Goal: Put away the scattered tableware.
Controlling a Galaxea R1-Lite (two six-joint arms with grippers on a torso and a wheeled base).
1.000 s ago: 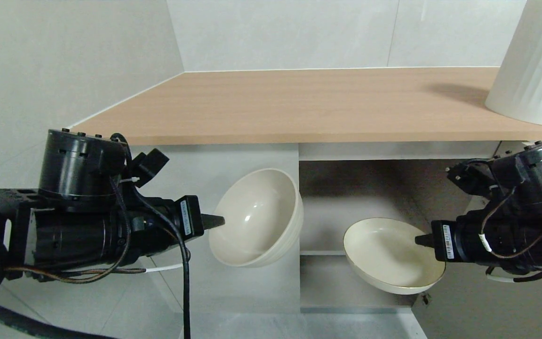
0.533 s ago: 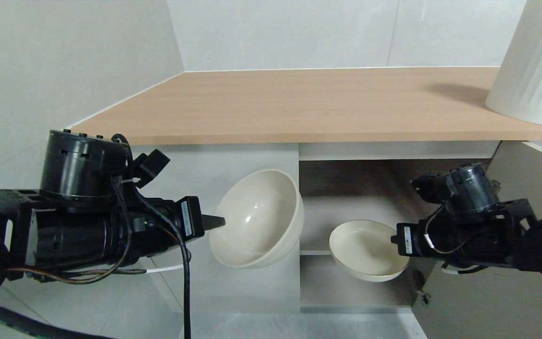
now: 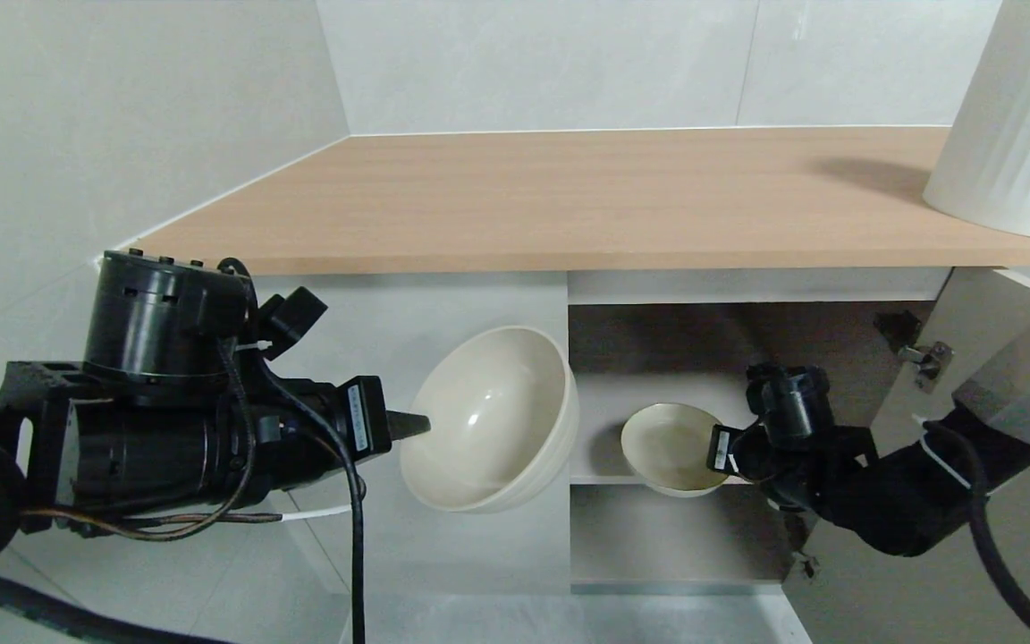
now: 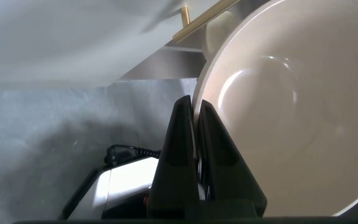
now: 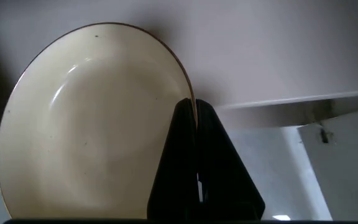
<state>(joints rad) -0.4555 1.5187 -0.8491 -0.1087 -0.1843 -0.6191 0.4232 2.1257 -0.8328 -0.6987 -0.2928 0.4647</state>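
In the head view there are two pieces of tableware, one in each gripper. The deep bowl [image 3: 488, 420] is cream, glossy and faintly ribbed outside. It hangs left of centre, tipped on its side with its mouth turned toward the left gripper [image 3: 417, 422], in front of the closed cabinet front. That gripper is clamped on the bowl's rim. The shallow dish [image 3: 671, 447] is cream too and looks smaller here. It sits right of centre, inside the open cabinet compartment [image 3: 730, 331], at the level of the single shelf [image 3: 600, 479]. Whether it rests on that shelf cannot be told. The right gripper [image 3: 719, 452] pinches its right edge. Both vessels hold nothing. Above runs one wooden counter [image 3: 569, 197], and one white ribbed vessel [image 3: 1016, 134] stands on it at the upper right. The cabinet door [image 3: 971, 313] stands swung open at the right.

In the left wrist view the left gripper [image 4: 196, 109] has its two black fingers [image 4: 182, 143] pressed together on the thin rim of the deep bowl [image 4: 291, 106], one inside and one outside. The bowl's smooth interior carries a soft highlight.

In the right wrist view the right gripper [image 5: 195, 112] is likewise closed on the rim of the shallow dish [image 5: 92, 118]. A fine gold line edges the dish, and a few tiny dark specks dot its pale interior. The pale shelf edge [image 5: 291, 102] lies just beyond it.
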